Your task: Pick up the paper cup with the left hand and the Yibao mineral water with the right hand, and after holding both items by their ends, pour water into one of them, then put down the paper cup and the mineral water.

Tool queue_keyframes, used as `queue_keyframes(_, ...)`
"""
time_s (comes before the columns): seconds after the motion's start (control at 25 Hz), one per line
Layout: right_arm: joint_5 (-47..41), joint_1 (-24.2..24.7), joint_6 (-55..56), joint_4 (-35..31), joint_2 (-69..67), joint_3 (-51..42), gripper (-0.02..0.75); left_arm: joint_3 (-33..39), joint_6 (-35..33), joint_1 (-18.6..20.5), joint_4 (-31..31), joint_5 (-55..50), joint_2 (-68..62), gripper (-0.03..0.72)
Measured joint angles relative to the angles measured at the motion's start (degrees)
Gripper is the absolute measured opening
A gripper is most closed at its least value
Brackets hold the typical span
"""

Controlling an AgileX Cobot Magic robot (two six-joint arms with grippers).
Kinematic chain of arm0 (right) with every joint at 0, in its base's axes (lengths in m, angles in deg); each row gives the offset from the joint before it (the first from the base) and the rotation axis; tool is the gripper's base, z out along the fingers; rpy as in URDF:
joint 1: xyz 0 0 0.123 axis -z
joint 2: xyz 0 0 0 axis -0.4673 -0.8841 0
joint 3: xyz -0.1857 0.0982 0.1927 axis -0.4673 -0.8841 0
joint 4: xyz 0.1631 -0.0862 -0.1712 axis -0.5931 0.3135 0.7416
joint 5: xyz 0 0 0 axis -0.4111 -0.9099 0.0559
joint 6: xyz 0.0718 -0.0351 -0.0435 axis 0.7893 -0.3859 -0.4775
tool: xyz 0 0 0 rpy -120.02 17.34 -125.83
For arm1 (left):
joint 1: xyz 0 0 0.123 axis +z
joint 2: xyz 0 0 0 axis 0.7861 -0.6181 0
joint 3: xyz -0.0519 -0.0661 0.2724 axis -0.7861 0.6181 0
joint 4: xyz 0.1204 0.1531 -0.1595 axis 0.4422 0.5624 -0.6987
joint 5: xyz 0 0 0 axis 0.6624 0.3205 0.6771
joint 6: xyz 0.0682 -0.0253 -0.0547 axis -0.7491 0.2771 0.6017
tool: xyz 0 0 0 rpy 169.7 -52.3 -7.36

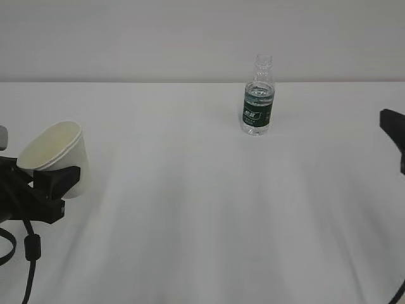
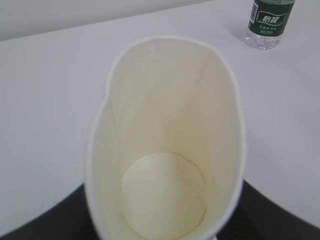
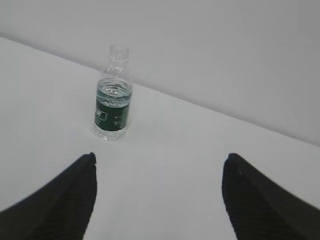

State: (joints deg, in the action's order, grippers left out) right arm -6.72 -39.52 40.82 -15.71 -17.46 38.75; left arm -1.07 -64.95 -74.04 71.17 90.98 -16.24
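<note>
The white paper cup (image 1: 54,152) is tilted at the table's left edge, with its cream inside facing up and left. My left gripper (image 1: 56,177) is shut on its lower part. In the left wrist view the cup (image 2: 165,125) fills the frame, empty, with a black finger (image 2: 45,220) on either side. The Yibao mineral water (image 1: 258,96) stands upright and uncapped toward the back, with water partway up. My right gripper (image 3: 159,165) is open and empty. The bottle (image 3: 113,100) is ahead of it, to the left. In the exterior view only a fingertip (image 1: 392,123) of that gripper shows, at the right edge.
A white table (image 1: 202,209) runs to a pale wall (image 1: 158,38) at the back. A black cable (image 1: 28,253) hangs below my left arm. The bottle (image 2: 267,22) shows at the top right of the left wrist view.
</note>
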Motion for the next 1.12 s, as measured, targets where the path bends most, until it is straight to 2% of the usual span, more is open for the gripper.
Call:
queue_keyframes(0.2, 6.36, -2.38, 1.23, 0.79, -7.37, 0.35, 0.591, 0.00, 0.00, 0.00, 0.00, 0.00, 0.00, 0.377)
queue_keyframes(0.4, 10.56, -2.39, 3.25, 1.32, -11.69, 0.39, 0.591, 0.00, 0.00, 0.00, 0.00, 0.00, 0.00, 0.376)
queue_keyframes(0.88, 17.74, -2.39, 15.35, 9.38, -18.99, 0.48, 0.591, 0.00, 0.00, 0.00, 0.00, 0.26, 0.00, 0.375)
queue_keyframes(1.12, 20.95, -2.39, 17.73, 10.57, -23.40, 0.52, 0.592, 0.00, 0.00, 0.00, 0.00, 0.40, 0.00, 0.375)
